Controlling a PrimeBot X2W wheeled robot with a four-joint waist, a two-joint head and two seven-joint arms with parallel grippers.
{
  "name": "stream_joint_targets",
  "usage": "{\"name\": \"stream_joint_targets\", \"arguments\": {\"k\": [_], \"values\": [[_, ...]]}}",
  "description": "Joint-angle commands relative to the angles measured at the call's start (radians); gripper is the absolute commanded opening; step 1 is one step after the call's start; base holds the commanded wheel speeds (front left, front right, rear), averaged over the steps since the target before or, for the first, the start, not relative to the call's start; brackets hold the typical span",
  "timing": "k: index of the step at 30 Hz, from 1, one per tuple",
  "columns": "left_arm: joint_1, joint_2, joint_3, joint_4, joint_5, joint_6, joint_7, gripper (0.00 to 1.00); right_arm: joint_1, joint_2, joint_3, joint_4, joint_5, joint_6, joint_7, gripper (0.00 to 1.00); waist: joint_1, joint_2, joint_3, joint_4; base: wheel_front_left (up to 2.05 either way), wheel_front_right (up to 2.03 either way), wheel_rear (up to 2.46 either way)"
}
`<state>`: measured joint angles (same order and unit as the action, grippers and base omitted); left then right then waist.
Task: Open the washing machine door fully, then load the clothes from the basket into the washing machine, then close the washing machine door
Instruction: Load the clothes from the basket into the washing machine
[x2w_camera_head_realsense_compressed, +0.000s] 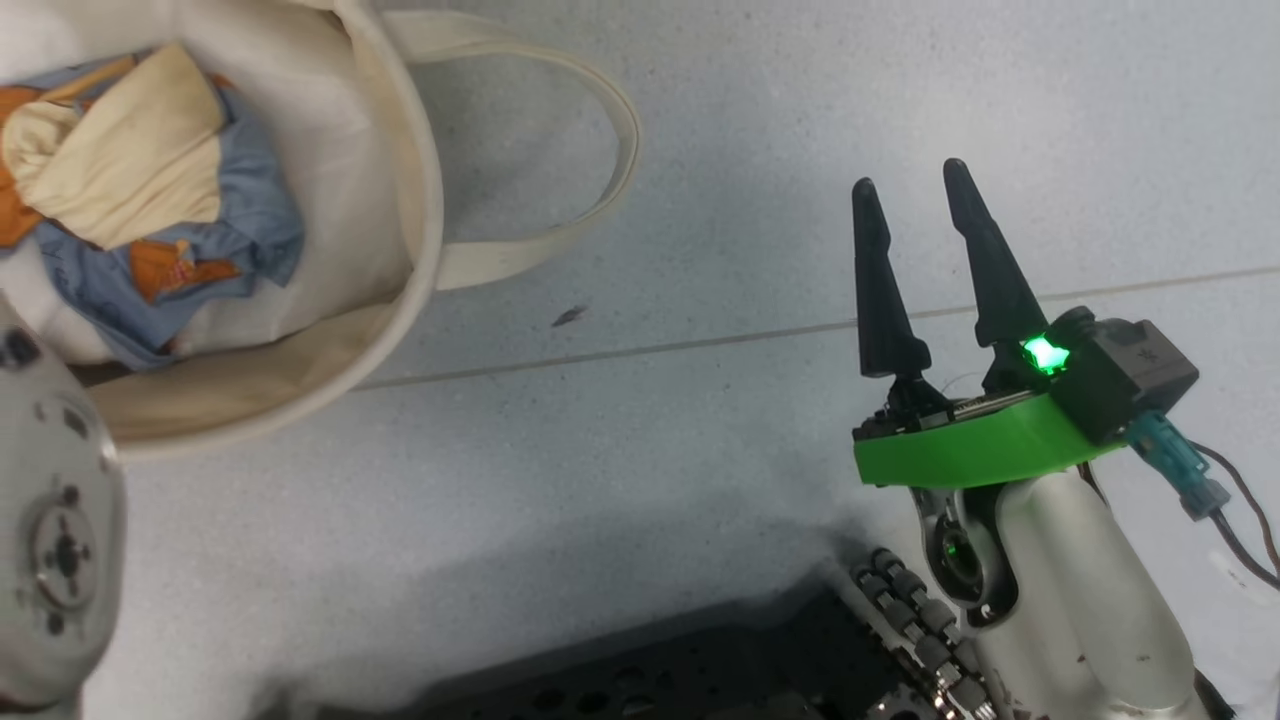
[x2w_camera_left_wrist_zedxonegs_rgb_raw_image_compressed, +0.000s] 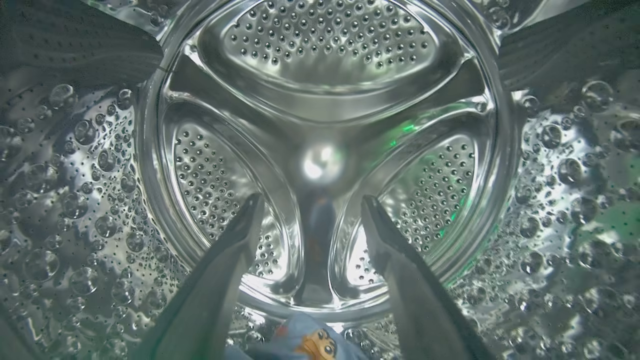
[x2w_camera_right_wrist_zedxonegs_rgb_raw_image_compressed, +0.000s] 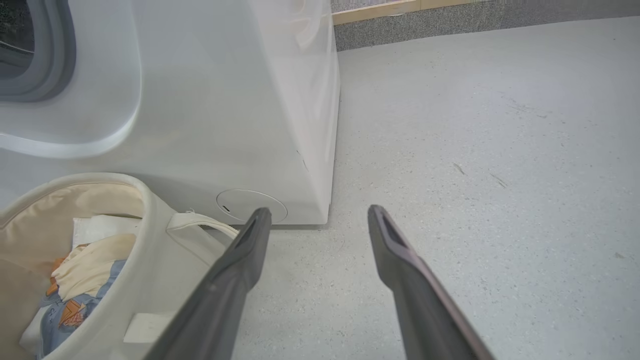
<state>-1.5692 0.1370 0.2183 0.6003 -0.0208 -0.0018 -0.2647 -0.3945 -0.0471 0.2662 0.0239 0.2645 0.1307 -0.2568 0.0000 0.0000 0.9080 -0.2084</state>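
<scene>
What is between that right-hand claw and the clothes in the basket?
Only the rim of the basket and its handle loop. The open right gripper hangs over bare floor; the clothes lie uncovered inside.

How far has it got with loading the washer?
Done: the door must be open, since the left gripper is inside the steel drum. In hand: one blue garment lies in the drum below its open jaws. Left: more clothes sit in the basket, the open right gripper holds nothing, and the door needs closing.
</scene>
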Motion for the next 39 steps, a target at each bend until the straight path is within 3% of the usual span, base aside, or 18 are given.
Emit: {"name": "stream_joint_targets", "arguments": {"k": [1, 12, 24, 32, 39], "values": [[0.060, 0.024, -0.010, -0.041, -0.002, -0.013, 0.003, 1.00, 0.030, -0.003, 0.021, -0.017, -0.005, 0.000, -0.005, 1.00, 0.0000, 0.0000, -0.033, 0.013, 0.00, 0.00, 0.00], [0.471, -0.042, -0.027, -0.082, -0.001, -0.059, 0.003, 1.00, 0.052, -0.003, 0.014, 0.040, -0.039, 0.000, -0.005, 1.00, 0.0000, 0.0000, -0.276, 0.077, 0.00, 0.00, 0.00], [0.930, -0.085, -0.128, -0.129, -0.035, -0.060, 0.003, 1.00, 0.156, -0.003, 0.001, 0.100, -0.032, 0.000, -0.005, 1.00, 0.0000, 0.0000, -0.603, 0.157, 0.00, 0.00, 0.00], [1.198, -0.086, -0.221, -0.241, -0.120, -0.021, 0.003, 1.00, 0.246, -0.003, -0.046, 0.109, -0.020, 0.000, -0.005, 1.00, 0.0000, 0.0000, -0.733, 0.204, 0.00, 0.00, 0.00], [1.375, -0.087, -0.265, -0.367, -0.205, 0.047, 0.003, 1.00, 0.300, -0.003, -0.076, 0.117, -0.003, 0.000, -0.005, 1.00, 0.0000, 0.0000, -0.789, 0.219, 0.00, 0.00, 0.00]]}}
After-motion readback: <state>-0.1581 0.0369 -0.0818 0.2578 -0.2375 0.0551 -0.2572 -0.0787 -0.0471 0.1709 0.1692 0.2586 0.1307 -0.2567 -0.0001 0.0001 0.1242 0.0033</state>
